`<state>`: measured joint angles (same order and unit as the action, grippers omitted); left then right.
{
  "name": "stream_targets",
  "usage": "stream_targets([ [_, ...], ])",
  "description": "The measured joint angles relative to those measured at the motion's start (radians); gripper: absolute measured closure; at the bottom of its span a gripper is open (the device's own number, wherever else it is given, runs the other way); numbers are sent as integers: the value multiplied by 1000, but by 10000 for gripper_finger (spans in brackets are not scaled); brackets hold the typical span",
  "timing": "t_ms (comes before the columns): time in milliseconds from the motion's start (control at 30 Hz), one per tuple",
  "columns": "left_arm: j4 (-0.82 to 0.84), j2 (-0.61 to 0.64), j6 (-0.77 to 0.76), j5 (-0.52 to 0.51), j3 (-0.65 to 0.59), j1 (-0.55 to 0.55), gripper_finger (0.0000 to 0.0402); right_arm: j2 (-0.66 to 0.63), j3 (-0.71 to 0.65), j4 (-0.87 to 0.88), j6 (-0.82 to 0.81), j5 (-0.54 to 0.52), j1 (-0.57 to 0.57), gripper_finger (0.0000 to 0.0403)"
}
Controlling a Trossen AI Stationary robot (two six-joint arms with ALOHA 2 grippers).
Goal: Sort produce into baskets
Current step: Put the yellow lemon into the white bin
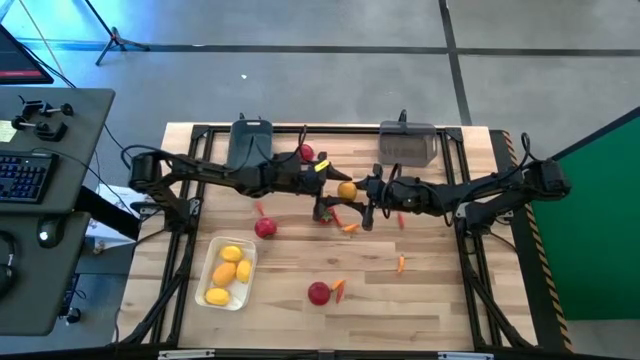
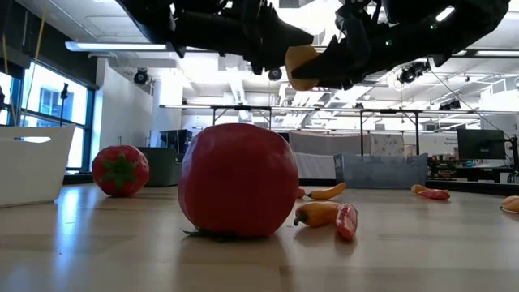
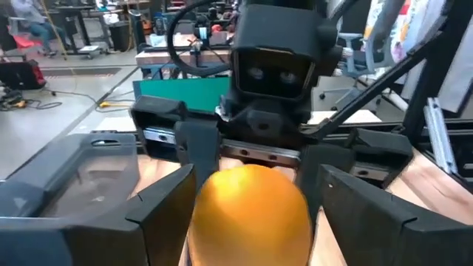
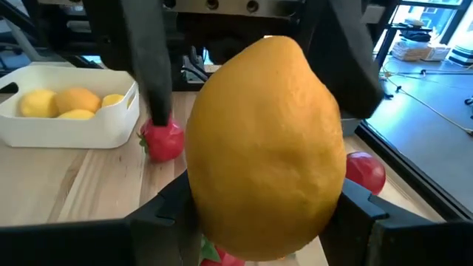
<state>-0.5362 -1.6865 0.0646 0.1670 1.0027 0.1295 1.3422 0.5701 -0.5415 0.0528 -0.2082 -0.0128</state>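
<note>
A yellow-orange lemon [image 1: 347,189] hangs above the table's middle, where my two grippers meet. My right gripper [image 4: 262,222] comes from the right and is shut on it. My left gripper [image 3: 251,222] comes from the left and is open, one finger on either side of the same lemon [image 3: 251,210]. Four red tomatoes [image 1: 306,153] [image 1: 266,228] [image 1: 319,292] and several small orange-red peppers [image 1: 349,228] lie on the table. The white basket [image 1: 203,280] at the near left holds several lemons. My right gripper pinches the lemon's two sides [image 4: 203,210] between its fingers. The fingers come in about level from the table's right. The lemon is lifted clear of the table. My left gripper's fingers [image 3: 159,210] stand close beside the lemon; I cannot tell whether they touch it.
A dark blue-grey basket [image 1: 250,140] stands at the far left and a smoky grey basket [image 1: 407,143] at the far right. Directly below the grippers lie a tomato [image 2: 238,180] and peppers [image 2: 316,213]. Bare wood shows at the near right.
</note>
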Motion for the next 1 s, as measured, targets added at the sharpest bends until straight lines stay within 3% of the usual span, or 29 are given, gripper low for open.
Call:
stream_targets([
  [433, 28, -1, 15, 13, 3, 4, 248, 1, 0, 5, -47, 8, 2, 216],
  [733, 141, 88, 44, 41, 0, 62, 252, 0, 1, 8, -87, -75, -1, 128],
  [1000, 387, 231, 106, 44, 0, 63, 254, 0, 1, 40, -75, -84, -1, 116],
])
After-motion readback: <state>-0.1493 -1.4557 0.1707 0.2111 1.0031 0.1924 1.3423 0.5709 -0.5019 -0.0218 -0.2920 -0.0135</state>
